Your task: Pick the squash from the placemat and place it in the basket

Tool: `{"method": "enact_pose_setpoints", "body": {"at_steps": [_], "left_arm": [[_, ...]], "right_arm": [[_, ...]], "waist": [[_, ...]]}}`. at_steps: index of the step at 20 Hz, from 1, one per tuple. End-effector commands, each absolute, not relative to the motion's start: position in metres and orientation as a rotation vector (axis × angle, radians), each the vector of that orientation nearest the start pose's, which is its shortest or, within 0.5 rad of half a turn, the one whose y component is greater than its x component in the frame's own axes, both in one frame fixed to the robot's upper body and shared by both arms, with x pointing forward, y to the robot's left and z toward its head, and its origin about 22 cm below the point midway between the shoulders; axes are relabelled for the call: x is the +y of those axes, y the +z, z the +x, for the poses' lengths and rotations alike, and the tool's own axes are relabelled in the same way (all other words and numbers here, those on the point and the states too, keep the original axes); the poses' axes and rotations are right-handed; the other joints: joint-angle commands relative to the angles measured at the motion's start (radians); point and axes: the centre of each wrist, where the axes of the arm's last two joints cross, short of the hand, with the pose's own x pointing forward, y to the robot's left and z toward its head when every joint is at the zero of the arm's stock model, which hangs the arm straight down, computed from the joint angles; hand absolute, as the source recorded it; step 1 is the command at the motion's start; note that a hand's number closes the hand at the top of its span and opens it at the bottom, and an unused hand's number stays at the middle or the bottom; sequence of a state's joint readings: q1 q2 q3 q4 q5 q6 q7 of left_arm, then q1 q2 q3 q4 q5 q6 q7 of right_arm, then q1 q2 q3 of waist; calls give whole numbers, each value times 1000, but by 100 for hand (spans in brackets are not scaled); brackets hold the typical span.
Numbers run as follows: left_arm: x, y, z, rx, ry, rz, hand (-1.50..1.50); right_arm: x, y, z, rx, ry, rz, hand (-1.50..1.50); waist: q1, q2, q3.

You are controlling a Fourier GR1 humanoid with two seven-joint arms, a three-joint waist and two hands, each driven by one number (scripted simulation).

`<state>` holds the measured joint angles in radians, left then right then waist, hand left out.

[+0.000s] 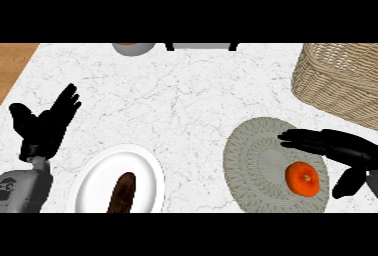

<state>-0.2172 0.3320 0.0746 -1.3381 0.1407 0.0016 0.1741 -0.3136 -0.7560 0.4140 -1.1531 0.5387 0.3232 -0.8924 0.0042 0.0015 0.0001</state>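
The squash (303, 179), a small orange round thing, lies on the placemat (255, 165), a grey woven disc at the lower right of the frame. It sits in the right half of the mat, toward the lower edge.

The right hand (353, 150) comes in from the right edge and is spread apart over the mat. Its fingers (306, 140) stretch leftward just above the squash, and its thumb (345, 184) points down just to the squash's right. The hand is not closed on the squash, and whether any part touches it cannot be told.

The basket (339, 80), tan wicker, stands at the upper right, cut off by the frame's edge and apart from the placemat. Only its outer wall shows, so its contents cannot be told.

At the lower left a white plate (100, 172) holds a long dark-brown item (123, 192), cut by the lower edge. The left hand (43, 127) rests at the left edge beside the plate, fingers straight and pointing up, holding nothing.

The tabletop (177, 100) is white marble. A grey bowl (133, 48) shows partly at its top edge.
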Motion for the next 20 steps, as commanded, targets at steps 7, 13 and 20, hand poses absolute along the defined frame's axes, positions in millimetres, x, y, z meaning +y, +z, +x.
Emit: {"method": "enact_pose_setpoints", "body": {"at_steps": [7,13,20], "left_arm": [[302,38,290,-1391,-73,209,0],[324,26,270,-1375,-94,193,0],[320,44,297,-1390,-54,193,0]], "right_arm": [[-343,7,288,-1554,1739,288,-150],[-360,1,286,-1559,1769,191,-150],[-321,-15,291,-1574,1844,144,150]], "waist": [[2,-2,0],[1,-2,0],[-2,-1,0]]}}
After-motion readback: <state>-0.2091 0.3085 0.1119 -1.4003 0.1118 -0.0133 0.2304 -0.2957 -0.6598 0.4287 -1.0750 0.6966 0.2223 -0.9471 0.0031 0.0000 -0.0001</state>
